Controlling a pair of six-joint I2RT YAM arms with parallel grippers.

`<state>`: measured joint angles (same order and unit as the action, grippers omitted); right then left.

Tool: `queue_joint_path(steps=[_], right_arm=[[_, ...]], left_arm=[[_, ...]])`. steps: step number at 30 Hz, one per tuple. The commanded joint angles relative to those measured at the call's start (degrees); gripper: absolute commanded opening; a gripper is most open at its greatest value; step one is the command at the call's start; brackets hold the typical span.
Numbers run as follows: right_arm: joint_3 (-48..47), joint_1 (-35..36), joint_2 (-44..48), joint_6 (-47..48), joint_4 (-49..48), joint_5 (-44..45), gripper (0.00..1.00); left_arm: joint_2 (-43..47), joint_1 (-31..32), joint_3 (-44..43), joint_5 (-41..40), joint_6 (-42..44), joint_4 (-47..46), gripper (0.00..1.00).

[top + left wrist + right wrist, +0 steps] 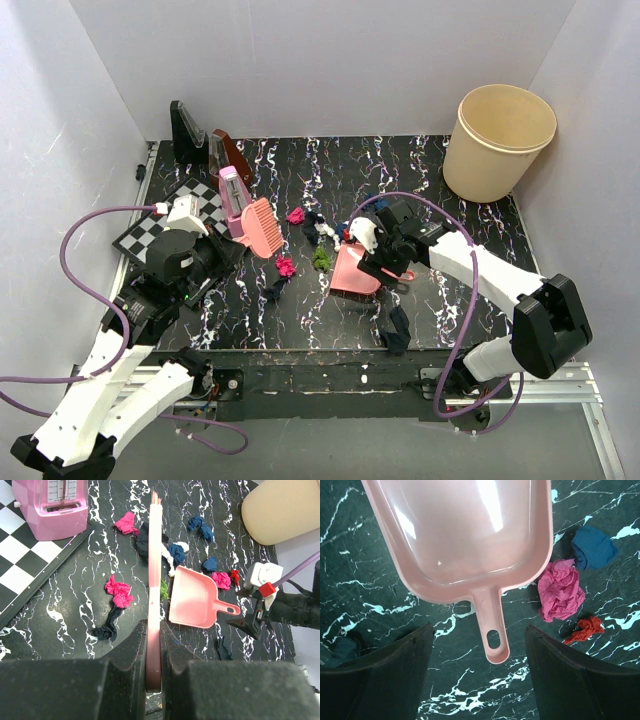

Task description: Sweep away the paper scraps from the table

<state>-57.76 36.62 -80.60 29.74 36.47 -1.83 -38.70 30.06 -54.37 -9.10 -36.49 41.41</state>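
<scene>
The paper scraps lie mid-table: magenta wads [296, 214] [286, 266], a green one [321, 258], dark blue ones [320, 228] and a black one [275, 290]. My left gripper [228, 248] is shut on a pink brush [262, 228], seen edge-on in the left wrist view [155, 570] between my left fingers [131, 650]. The pink dustpan [355, 270] lies flat on the table [450, 290]. My right gripper [479, 630] is open just above it, its jaws either side of the dustpan handle [492, 630] without touching. Magenta [561, 590], blue [592, 546] and red [584, 630] scraps lie right of the pan.
A beige bucket [498, 140] stands at the back right. A chessboard [170, 225] with a pink metronome [233, 195] lies at the left, with dark upright objects [185, 130] behind. A dark scrap [395, 328] lies near the front edge.
</scene>
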Motion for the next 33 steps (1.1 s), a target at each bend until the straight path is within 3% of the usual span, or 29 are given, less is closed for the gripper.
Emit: queue_joint_path(steps=[1,12,23,29,31,33], right_arm=[[-0.8,-1.2,-1.1,5.4,2.9,0.2,0.80],[-0.4,-2.8,-5.7,4.5,1.5,-3.2,0.78],[-0.1,-3.7,-9.3,5.2,0.4,-3.9,0.70],[-0.6,-3.7,-9.1,5.2,-0.6,-3.5,0.50],[-0.6,-3.7,-8.9,5.2,-0.6,-2.8,0.33],[-1.0,-3.7,-8.4,4.8,-0.2,-2.7,0.22]], left_arm=[[0.7,-0.4,-3.1,-0.1,1.1,1.7,0.00],[1.0,-0.4,-1.9,-1.9,-0.3,2.5,0.00],[0.4,-0.4,-2.8,-3.1,0.1,3.5,0.00],[0.1,-0.4,-3.2,-3.3,0.5,3.5,0.00],[0.1,-0.4,-3.5,-3.3,0.6,3.5,0.00],[0.2,-0.4,-3.4,-3.5,0.8,3.5,0.00]])
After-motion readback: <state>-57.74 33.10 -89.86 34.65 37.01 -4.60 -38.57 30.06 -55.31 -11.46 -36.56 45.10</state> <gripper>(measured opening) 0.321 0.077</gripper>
